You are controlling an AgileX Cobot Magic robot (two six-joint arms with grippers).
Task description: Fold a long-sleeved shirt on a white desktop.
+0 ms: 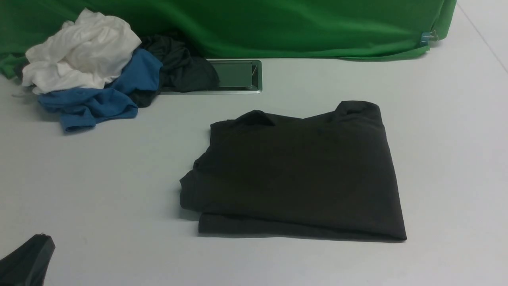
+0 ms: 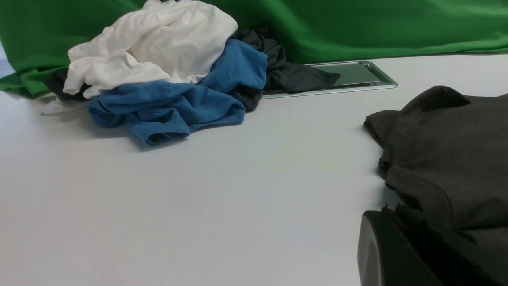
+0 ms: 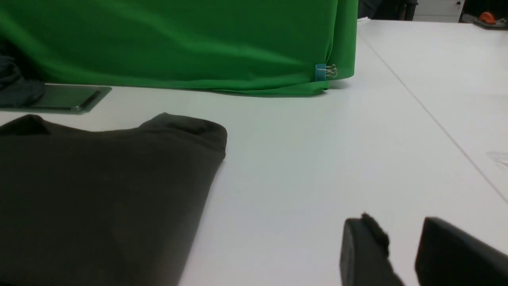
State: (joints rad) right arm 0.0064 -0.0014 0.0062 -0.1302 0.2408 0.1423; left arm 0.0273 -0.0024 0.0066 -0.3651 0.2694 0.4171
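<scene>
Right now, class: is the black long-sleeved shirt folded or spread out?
Folded: the long-sleeved shirt lies as a compact layered rectangle on the white desktop, no sleeves trailing.

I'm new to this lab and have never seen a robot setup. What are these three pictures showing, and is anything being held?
This is a two-armed robot at a white desktop. One picture looks forward from between the arms; the other two come from cameras on each wrist. A black long-sleeved shirt lies folded in a neat rectangle mid-table. Farther back, by the green cloth backdrop, sits a pile of crumpled white, blue and dark clothes partly covering a silver-framed hatch. The left tool is shut above the desktop, well to the left of the shirt, apparently empty. The right tool stands apart from the shirt, jaws parted, holding nothing.
</scene>
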